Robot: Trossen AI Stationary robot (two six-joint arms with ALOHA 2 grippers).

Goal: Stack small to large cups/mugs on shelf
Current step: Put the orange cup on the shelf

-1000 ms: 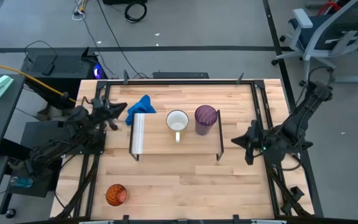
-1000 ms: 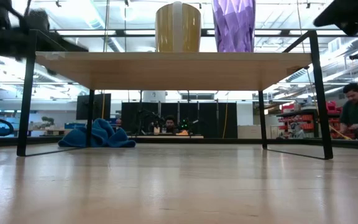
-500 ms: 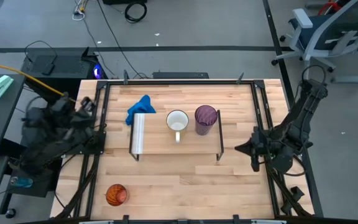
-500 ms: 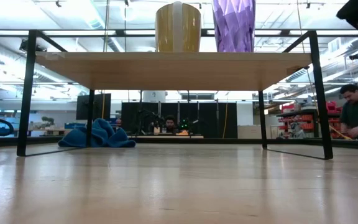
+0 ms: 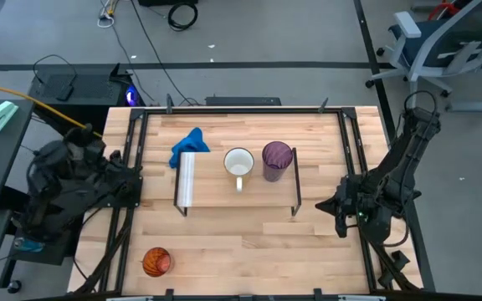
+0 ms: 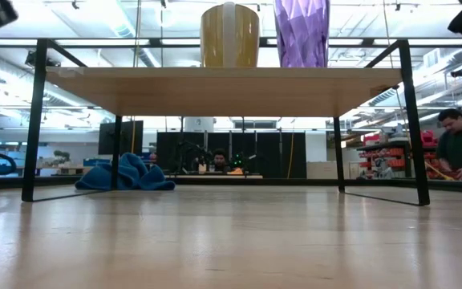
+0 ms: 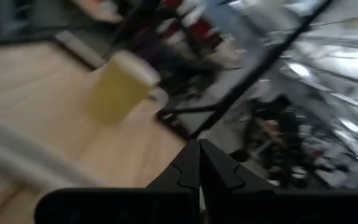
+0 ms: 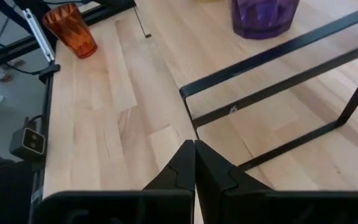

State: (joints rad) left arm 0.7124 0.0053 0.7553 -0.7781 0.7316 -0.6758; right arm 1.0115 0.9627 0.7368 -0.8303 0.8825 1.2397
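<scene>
Yellow mug (image 5: 239, 163), purple tumbler (image 5: 277, 160) — unlabelled

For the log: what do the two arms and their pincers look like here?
Both are dark, near-black jointed arms with thin black cables looped along the links. The left pincer and right pincer each end in two matte black fingers with stepped, notched inner edges. A small green light glows on the right arm. No other markings are visible.
</scene>
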